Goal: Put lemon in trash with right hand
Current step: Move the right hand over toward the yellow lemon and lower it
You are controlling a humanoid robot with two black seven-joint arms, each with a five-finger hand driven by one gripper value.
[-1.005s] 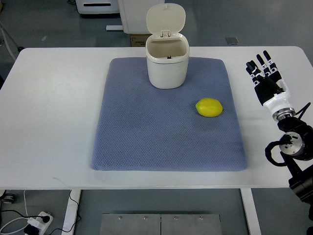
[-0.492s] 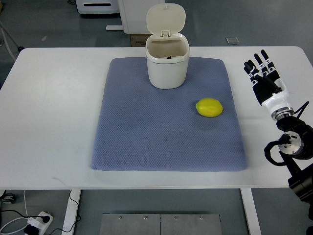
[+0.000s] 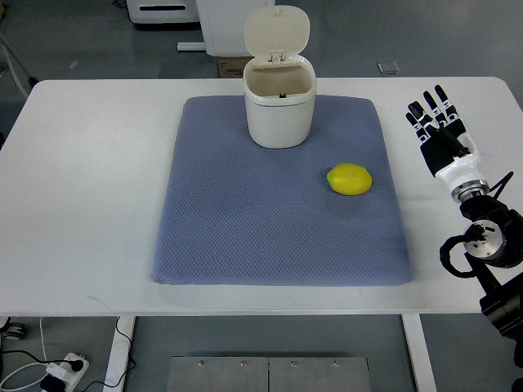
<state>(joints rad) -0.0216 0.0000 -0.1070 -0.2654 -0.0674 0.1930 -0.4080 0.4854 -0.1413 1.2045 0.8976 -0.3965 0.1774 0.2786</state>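
Right hand [image 3: 439,131] hovers spread, apart from lemon [image 3: 350,179] on mat [image 3: 245,229].

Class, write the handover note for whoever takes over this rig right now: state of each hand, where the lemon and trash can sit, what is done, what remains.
Right hand: open, fingers spread, empty, over the bare table to the right of the blue mat.
Left hand: not in view.
Lemon: lying on the mat's right side, untouched, apart from the hand.
Trash can: upright at the mat's far edge, lid flipped open.
Done: nothing yet.
Left: reach the lemon, grasp it, carry it to the can, drop it in.
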